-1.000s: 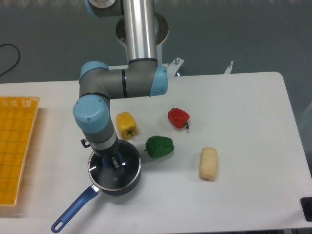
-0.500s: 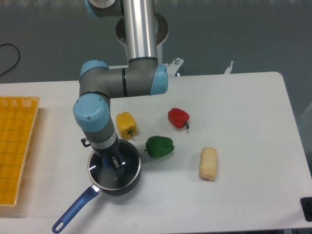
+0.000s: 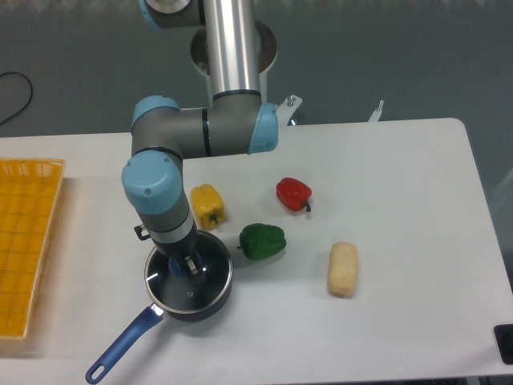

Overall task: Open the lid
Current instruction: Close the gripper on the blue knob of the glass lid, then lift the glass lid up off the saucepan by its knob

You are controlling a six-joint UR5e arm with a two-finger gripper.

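Note:
The lid [image 3: 207, 263], clear glass with a metal rim, lies on the dark saucepan [image 3: 189, 300] at the front left of the table. The pan's long blue handle [image 3: 122, 345] points toward the front left. My gripper [image 3: 183, 267] comes straight down onto the lid's middle, and its fingers are closed around the blue knob [image 3: 194, 271], of which only a sliver shows. The arm's wrist hides the far part of the lid.
A yellow pepper [image 3: 208, 204] lies just behind the pan and a green pepper [image 3: 263, 241] just to its right. Farther right are a red pepper [image 3: 293, 193] and a bread roll [image 3: 343, 269]. A yellow basket [image 3: 24, 241] stands at the left edge.
The wrist and gripper have crept up a few pixels. The knob is still between the fingers.

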